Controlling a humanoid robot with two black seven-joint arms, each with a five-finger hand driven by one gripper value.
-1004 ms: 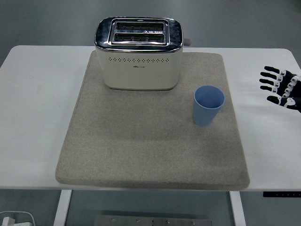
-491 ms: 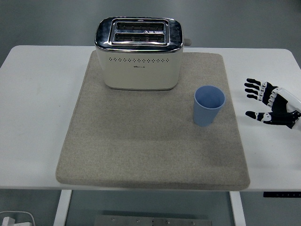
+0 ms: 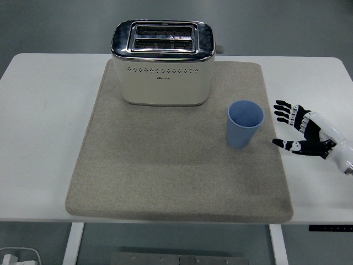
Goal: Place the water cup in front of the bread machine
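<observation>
A light blue water cup (image 3: 245, 123) stands upright and empty on the right part of a beige mat (image 3: 165, 165). A cream and chrome toaster (image 3: 162, 62) stands at the mat's back, left of the cup and farther away. My right hand (image 3: 281, 124) is open, fingers spread and thumb below, over the white table just right of the mat's edge. It is a short way right of the cup and does not touch it. The left arm is out of view.
The mat covers the middle of the white table (image 3: 44, 127). The table's near edge runs along the bottom. A white object (image 3: 19, 256) lies on the floor at the bottom left.
My right hand has moved left and a little down, from the table's right edge towards the cup. It has turned so the thumb points at the cup. The cup and toaster have not moved.
</observation>
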